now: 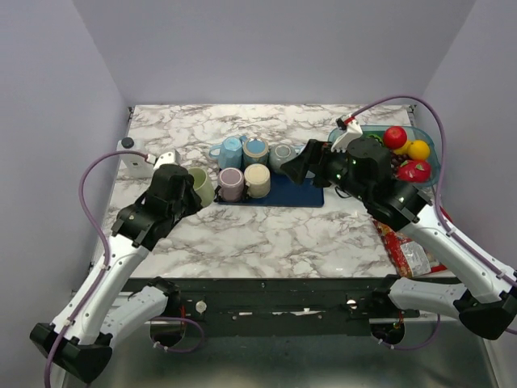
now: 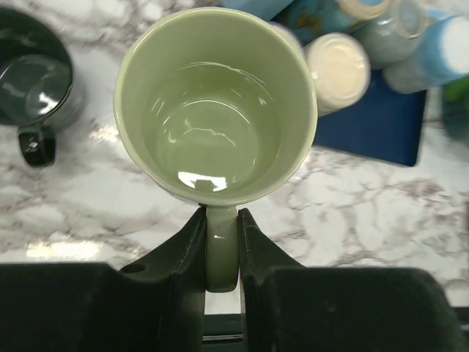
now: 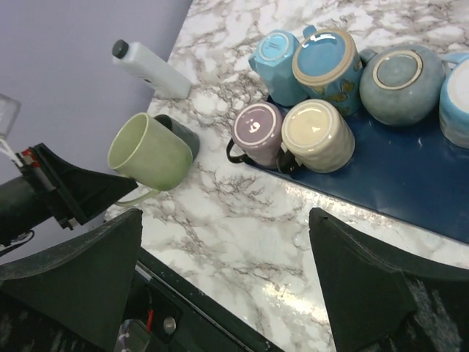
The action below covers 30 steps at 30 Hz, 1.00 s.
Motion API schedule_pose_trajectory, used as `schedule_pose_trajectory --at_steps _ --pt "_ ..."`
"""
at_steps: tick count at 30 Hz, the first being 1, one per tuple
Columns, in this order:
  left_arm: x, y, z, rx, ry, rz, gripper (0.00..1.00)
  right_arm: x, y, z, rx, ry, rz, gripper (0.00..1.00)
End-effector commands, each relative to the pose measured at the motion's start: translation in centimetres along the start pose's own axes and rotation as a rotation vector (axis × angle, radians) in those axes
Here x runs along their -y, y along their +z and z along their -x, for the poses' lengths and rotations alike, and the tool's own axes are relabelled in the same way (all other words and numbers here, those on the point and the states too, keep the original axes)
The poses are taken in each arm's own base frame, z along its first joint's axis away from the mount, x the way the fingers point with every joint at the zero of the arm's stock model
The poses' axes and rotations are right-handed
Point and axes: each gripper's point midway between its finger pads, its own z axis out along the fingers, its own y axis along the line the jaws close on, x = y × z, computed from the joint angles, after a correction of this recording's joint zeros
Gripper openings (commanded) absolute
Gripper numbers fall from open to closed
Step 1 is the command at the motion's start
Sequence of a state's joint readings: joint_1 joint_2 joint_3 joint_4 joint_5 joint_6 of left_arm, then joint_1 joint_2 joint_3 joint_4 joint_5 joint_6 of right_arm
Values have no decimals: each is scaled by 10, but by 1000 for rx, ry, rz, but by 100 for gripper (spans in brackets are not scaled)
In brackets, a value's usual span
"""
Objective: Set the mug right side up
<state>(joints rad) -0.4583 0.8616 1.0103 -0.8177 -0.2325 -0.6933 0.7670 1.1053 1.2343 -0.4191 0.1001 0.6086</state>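
Mug: one, pale green, at the near left of the table. I see it upright with its mouth facing the left wrist camera, and it seems clear of the marble.
Left gripper: its two fingers are clamped on the mug's handle, one on each side.
Packet: one, red, at the near right edge beside the right arm.
Dark mug: one, on the marble just beside the green one. I cannot tell which way up it is.
Tray: one, dark blue, mid-table.
Tray mugs: I count six.
- Near row: purple mug and cream mug.
- Behind them: faceted blue mug, patterned blue mug and grey mug.
- These five are bottoms up.
- The sixth is a light blue mug, cut off by the frame edge.

Right gripper: fingers wide apart and holding nothing, above the marble just near of the tray.
Bottle: one, white with a dark cap, standing at the far left.
Bowl: one, teal, at the far right. It holds red, yellow and other fruit.
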Motion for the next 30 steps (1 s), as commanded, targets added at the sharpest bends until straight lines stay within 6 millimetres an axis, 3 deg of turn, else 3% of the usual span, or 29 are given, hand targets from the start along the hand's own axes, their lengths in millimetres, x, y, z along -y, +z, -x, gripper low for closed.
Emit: schedule_pose_trajectory --at_steps 1,14,19,30 --pt "-38 10 -6 69 -41 173 0 21 3 -25 -81 -12 -85 100" --pt "-62 58 -46 75 -52 217 0 32 -4 -41 -121 9 -123 100" --pt "-66 63 -51 102 -72 213 0 36 -5 -44 -126 11 -137 100" --pt "-92 74 -93 26 -63 268 2 41 -2 -55 -163 12 -149 100"
